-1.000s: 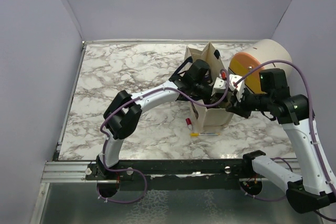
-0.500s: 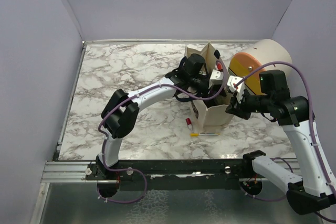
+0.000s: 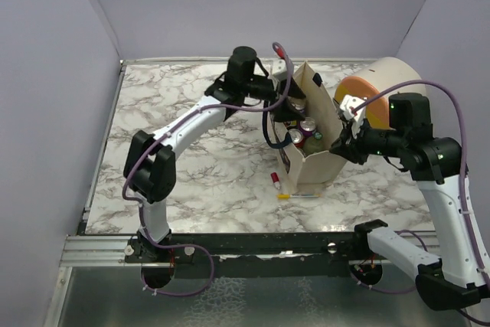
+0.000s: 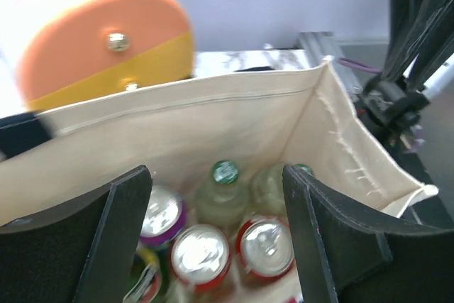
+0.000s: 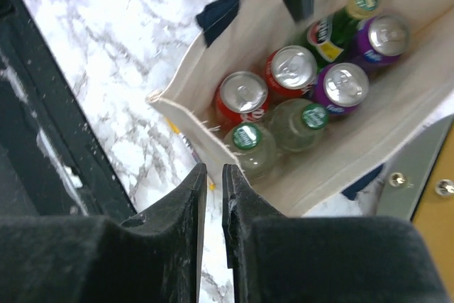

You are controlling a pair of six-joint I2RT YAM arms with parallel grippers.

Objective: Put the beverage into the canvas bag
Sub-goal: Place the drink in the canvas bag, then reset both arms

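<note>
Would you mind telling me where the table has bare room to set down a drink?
Bare marble tabletop lies left of the left arm, out to the left wall. It is crowded around the canvas bag, packed with cans and bottles, with the right gripper and cream-and-orange container beside it.

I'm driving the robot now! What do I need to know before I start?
Left gripper: open and empty, hanging over the bag.
Right gripper: nearly closed, by the bag's rim. I cannot tell if it pinches the cloth.
Bag: upright on the table, beside the orange drum.
Done: four cans and three bottles stand inside.
Left: no drink shows on the table, so probably just check that the right gripper is free, then pull both arms back.
</note>
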